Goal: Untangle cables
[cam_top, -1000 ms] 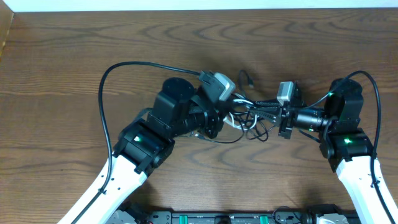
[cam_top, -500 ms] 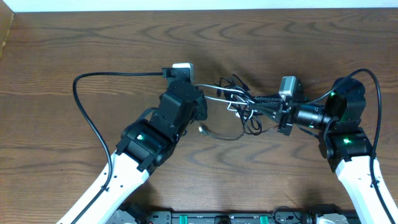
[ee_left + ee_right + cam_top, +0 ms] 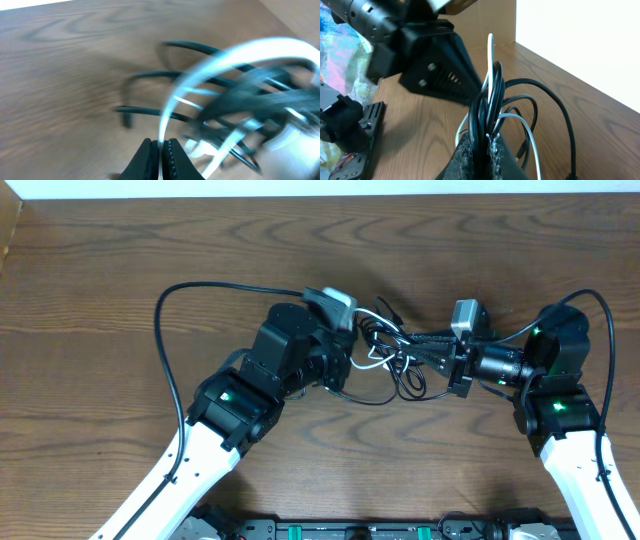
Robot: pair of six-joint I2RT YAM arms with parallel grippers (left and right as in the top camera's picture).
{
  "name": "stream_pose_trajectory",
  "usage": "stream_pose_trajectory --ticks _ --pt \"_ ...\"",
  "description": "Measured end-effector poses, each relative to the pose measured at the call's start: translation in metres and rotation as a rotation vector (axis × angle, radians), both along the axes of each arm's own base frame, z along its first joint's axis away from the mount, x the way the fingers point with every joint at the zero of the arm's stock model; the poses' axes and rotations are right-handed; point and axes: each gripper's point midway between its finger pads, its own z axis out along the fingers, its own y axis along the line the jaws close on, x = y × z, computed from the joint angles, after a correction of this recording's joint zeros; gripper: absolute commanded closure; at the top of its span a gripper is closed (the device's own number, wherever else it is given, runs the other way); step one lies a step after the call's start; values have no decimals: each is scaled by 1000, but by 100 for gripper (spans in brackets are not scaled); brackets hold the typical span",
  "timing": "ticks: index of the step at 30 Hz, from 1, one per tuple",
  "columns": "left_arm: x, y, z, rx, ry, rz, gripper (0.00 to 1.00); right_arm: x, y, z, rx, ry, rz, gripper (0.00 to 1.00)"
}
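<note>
The cables [image 3: 395,358] form one knot of thin black loops and a white strand above the wooden table, stretched between both arms. My left gripper [image 3: 348,360] is at the knot's left side. In the left wrist view, my left gripper [image 3: 160,147] is shut on the white cable [image 3: 260,45], which arcs up and to the right over blurred black cables [image 3: 190,45]. My right gripper [image 3: 434,352] is at the knot's right side. In the right wrist view, my right gripper [image 3: 485,145] is shut on a bundle of black cables [image 3: 485,110] with the white cable [image 3: 491,55] running alongside them.
The left arm's thick black lead [image 3: 170,310] loops out over the table to the left. The right arm's lead [image 3: 605,330] curves beside its wrist. A black equipment rail [image 3: 380,530] runs along the near edge. The left arm's black fingers [image 3: 445,65] loom close in the right wrist view.
The left wrist swung up and left, pulling the knot out, then came back toward it with the white cable still clamped. The right arm has barely moved.
</note>
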Motion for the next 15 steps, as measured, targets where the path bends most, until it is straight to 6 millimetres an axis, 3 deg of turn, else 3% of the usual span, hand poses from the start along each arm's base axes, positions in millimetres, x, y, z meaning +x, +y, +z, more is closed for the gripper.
stream_pose_trajectory --ticks 6,15 --pt "-15 -15 3 2 -40 -169 91 -3 1 1 7 0 20 99" --pt "-16 -22 13 -20 -95 -224 91 -5 2 1 10 4 32 99"
